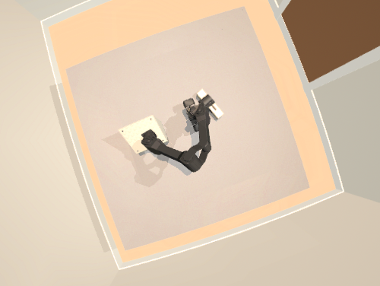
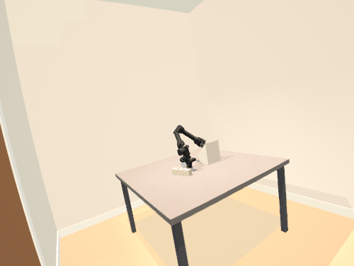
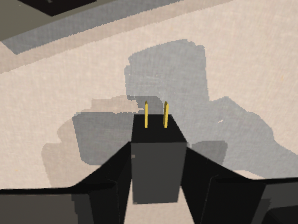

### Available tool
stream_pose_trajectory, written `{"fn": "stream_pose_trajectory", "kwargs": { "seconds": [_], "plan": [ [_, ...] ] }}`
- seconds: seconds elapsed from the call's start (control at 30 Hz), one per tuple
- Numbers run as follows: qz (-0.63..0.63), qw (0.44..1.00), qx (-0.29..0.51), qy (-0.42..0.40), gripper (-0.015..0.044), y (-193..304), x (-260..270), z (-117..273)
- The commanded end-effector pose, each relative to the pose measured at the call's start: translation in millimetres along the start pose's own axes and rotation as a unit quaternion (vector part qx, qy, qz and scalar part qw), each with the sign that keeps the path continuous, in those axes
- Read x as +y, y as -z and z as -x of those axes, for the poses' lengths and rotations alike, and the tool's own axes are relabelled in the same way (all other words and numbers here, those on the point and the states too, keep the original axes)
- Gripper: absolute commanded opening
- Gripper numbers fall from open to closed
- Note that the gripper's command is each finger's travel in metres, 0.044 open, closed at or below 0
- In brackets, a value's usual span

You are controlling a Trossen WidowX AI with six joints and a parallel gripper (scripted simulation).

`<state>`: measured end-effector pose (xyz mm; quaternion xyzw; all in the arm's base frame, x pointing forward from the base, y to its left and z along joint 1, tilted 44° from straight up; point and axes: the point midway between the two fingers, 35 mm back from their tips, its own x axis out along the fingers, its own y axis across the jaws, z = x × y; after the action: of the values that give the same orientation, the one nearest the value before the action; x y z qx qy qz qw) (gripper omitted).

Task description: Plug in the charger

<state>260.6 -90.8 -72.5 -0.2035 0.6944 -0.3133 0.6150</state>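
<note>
My gripper (image 3: 152, 146) (image 2: 190, 166) is shut on the dark charger (image 3: 155, 175), whose body sits between the fingers in the wrist view. Its two yellow prongs (image 3: 146, 116) point away from the gripper, toward the top of that view. The pale power strip (image 1: 217, 112) (image 2: 181, 172) (image 3: 20, 22) lies on the table and shows only in the top left corner of the wrist view, with part of a dark outlet. The prongs are apart from it, and the strip runs at a slant to them. In the top view the arm covers the strip's middle.
A pale block with a slanted face (image 1: 133, 131) (image 2: 213, 153) stands beside the strip area, and the arm's base is on it. The table (image 1: 247, 160) (image 2: 226, 184) carries everything. The arm's shadows fall across the table around the charger in the wrist view.
</note>
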Motion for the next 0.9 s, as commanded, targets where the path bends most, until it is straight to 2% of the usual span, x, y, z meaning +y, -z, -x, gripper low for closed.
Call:
{"fn": "stream_pose_trajectory", "kwargs": {
  "seconds": [0.0, 0.27, 0.87],
  "plan": [
    [0.036, 0.999, -0.003, 0.004, 0.0, -3.0, 7.4, -2.4],
    [0.108, 0.994, -0.001, 0.01, 0.0, -2.8, 20.6, -8.6],
    [0.119, 0.993, -0.001, 0.01, 0.0, -17.4, 27.6, -8.2]
  ]
}}
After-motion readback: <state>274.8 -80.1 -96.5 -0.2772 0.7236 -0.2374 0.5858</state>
